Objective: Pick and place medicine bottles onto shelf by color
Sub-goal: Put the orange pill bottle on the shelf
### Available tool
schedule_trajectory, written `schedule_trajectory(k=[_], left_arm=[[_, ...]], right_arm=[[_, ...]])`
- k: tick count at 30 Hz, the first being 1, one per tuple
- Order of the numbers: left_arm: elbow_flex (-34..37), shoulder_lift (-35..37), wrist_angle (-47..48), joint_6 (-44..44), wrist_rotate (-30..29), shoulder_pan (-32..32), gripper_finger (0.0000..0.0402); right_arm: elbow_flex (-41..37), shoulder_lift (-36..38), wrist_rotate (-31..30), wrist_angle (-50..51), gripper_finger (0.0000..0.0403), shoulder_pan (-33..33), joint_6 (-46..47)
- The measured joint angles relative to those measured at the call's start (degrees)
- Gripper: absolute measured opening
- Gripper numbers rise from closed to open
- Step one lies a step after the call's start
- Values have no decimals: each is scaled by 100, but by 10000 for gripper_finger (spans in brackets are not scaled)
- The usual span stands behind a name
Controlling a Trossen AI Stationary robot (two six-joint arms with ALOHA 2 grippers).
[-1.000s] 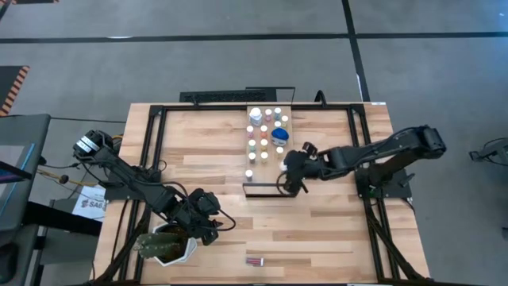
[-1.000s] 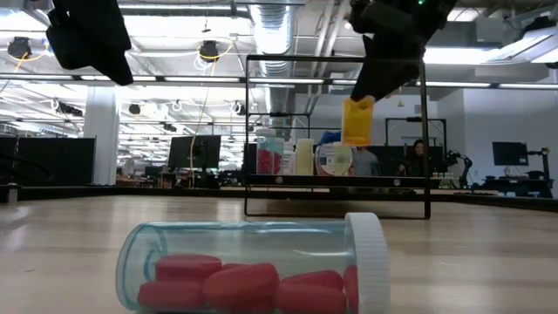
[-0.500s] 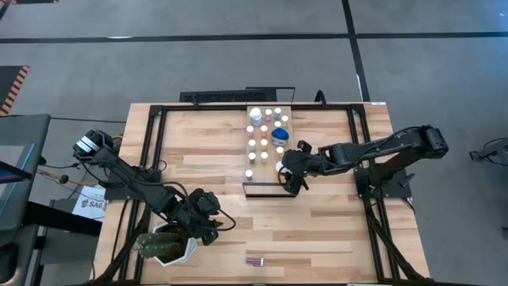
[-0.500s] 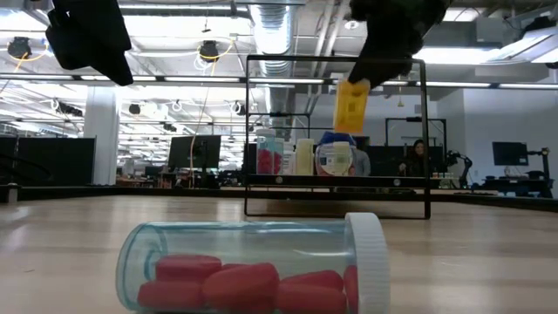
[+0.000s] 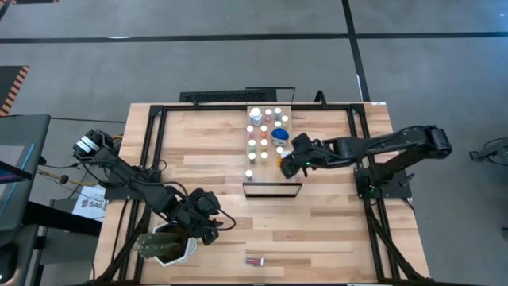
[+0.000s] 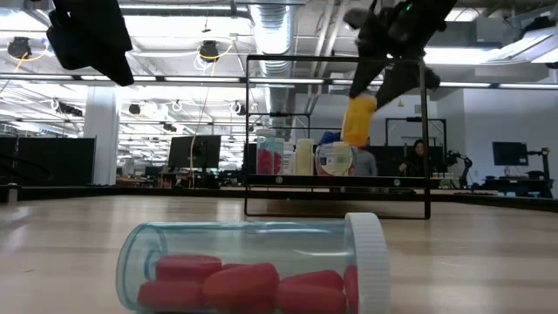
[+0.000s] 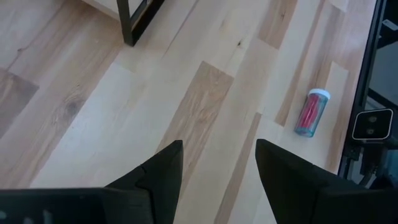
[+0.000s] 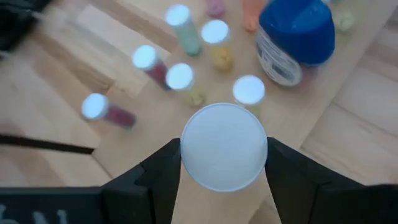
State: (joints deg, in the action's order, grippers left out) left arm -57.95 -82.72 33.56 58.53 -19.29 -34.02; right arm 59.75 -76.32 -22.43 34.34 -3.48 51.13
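The right pincer [image 5: 289, 164] grips a small yellow medicine bottle with a white cap [image 6: 358, 120], one finger on each side of the cap, as the right wrist view shows. It holds the bottle in the air above the long light-wood shelf board [image 5: 288, 119], near the short end that carries the thin dark frame [image 6: 336, 212].

On the board, the other small white-capped bottles [image 5: 264, 131] stand in rows, and the wide blue bottle [image 8: 296, 38] is just beyond the carried one, toward 12 o'clock on the table in the high view.

The step in hand, as I judge it, is setting the yellow bottle among bottles of like colour. Two yellowish ones [image 8: 247, 93] stand just ahead of the cap, so the bare wood beside them looks the right spot. Keep the bottle upright, lower it straight, and open only once its base rests flat; the neighbours are close enough to tip.

The left pincer [image 7: 217, 162] hangs open over the slatted wooden table [image 5: 333, 230] at about 7 o'clock, near a white hexagonal plant pot [image 5: 168, 246]. A clear vial of red pills [image 7: 311, 112] lies on its side at 6 o'clock, unsorted.
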Motion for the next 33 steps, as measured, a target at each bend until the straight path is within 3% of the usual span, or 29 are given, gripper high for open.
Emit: schedule_trajectory(k=[17,33], left_arm=[[0,0,44,-657,0,0,187],[0,0,215,-827,4,0,187]], right_arm=[[2,-958,4,192,222,347,1219],[9,-1138,26,-10,232,81,1006]])
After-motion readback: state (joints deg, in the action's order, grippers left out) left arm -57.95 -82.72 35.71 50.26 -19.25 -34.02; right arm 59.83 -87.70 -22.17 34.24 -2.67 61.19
